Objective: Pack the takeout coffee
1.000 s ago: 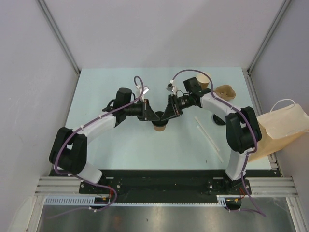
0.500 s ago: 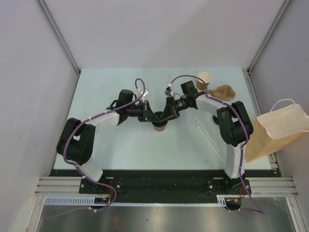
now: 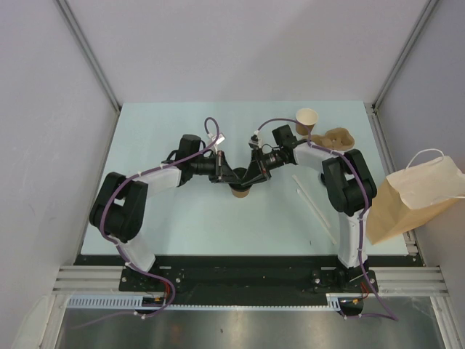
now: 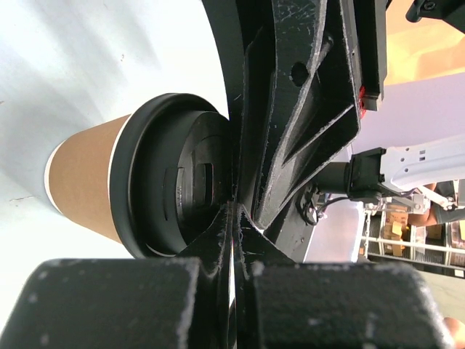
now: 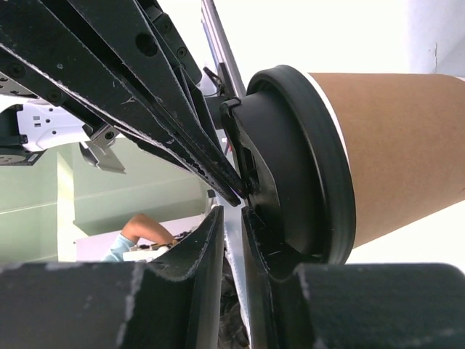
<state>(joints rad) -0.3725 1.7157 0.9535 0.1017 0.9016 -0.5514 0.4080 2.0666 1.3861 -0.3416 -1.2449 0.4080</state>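
A kraft-brown cup (image 3: 240, 192) with a black lid (image 4: 167, 185) stands mid-table. Both grippers meet just above it. My left gripper (image 3: 229, 177) is shut with nothing between its fingers, and its tips (image 4: 234, 211) rest against the lid's top. My right gripper (image 3: 251, 177) comes in from the other side. Its jaws (image 5: 232, 211) stand a narrow slit apart with nothing in it, one finger lying against the lid (image 5: 305, 167) of the cup (image 5: 392, 145). A second brown cup (image 3: 307, 120), without a lid, stands at the back right.
A flat cardboard carrier (image 3: 340, 138) lies beside the lidless cup. A brown paper bag (image 3: 410, 200) with white handles leans off the table's right edge. Two thin white sticks (image 3: 314, 202) lie on the table right of the centre.
Both arms have drawn their elbows in toward the table's middle while the grippers stayed on the lid. The right jaws have narrowed.
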